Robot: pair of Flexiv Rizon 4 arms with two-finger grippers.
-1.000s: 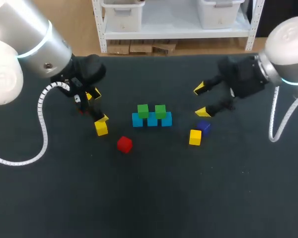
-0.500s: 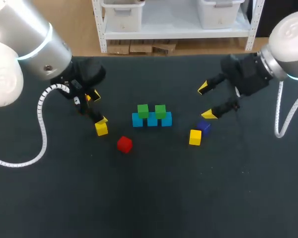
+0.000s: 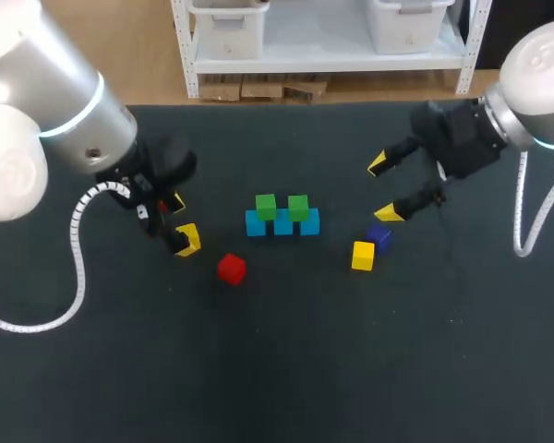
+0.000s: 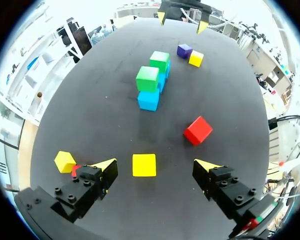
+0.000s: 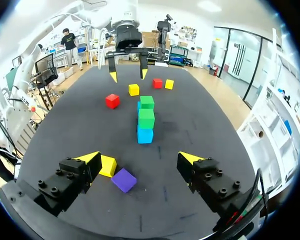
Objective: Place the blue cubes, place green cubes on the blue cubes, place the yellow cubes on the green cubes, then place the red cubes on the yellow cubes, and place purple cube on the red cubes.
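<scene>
The left gripper (image 4: 155,165) hangs low over the table (image 3: 286,369) with its fingers wide apart and nothing held; a yellow cube (image 4: 144,165) lies flat between them, touching neither and a little nearer one finger than the other. Just outside that nearer finger sits a second yellow cube (image 4: 65,161), and a red cube (image 4: 197,131) lies ahead of the other finger. Further ahead stand the blue cubes (image 3: 283,224) in a row with two green cubes (image 3: 266,206) on top. The right gripper (image 3: 383,189) hovers beyond the stack, also wide open and empty, above a third yellow cube (image 5: 108,165) and the purple cube (image 5: 124,180). The likely risk is an uneven close: the nearer finger would meet the cube first and may push or twist it, leaving a skewed grip. The outer finger may also knock the second yellow cube. A tilted cube set on the greens could slide off or shift them.
</scene>
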